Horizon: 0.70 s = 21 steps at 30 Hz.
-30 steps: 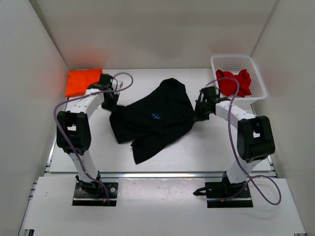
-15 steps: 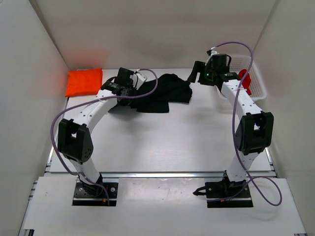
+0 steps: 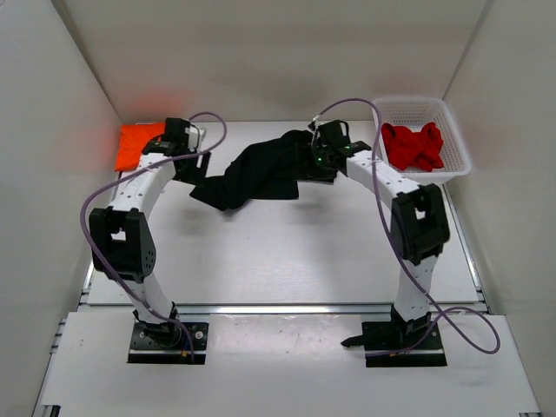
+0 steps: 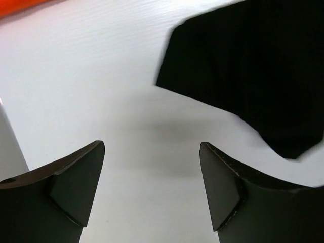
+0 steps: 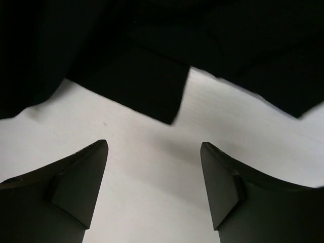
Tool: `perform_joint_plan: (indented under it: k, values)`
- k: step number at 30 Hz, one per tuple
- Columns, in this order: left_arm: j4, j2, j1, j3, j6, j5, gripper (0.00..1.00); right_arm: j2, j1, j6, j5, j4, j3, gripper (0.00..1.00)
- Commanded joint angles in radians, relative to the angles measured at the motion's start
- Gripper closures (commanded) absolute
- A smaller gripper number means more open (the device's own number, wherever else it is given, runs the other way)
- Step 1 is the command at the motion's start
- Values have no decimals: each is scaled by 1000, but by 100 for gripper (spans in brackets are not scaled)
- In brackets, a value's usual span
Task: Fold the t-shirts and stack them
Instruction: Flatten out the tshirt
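- The orange t-shirt lies folded at the far left corner of the bench; one of the three looks done.
- The black t-shirt sits bunched and unfolded at the far middle of the bench, between the two arms. Folding it appears to be the step in hand.
- The left fingers and right fingers are spread wide over bare bench just short of the black cloth, gripping nothing.
- The white mesh basket, far right, holds only the crumpled red t-shirt. Nothing is stacked yet.

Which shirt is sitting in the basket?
The red t-shirt: it alone lies inside the white basket. The black t-shirt is crumpled on the table, and the orange t-shirt lies folded in the far left corner.
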Motion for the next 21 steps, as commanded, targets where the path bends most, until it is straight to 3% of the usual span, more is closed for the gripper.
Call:
perform_joint_plan:
  k: [1,13,21]
  values:
    - [4,55,74,32,-87,8,14,130,-3,63,48,-11,124,30]
    - [7,346,112,213,-171,109,15,224,58,51,149,-46,137,30]
    - [50,423,101,210,-205,168,15,267,100,60,166,-64,138,29]
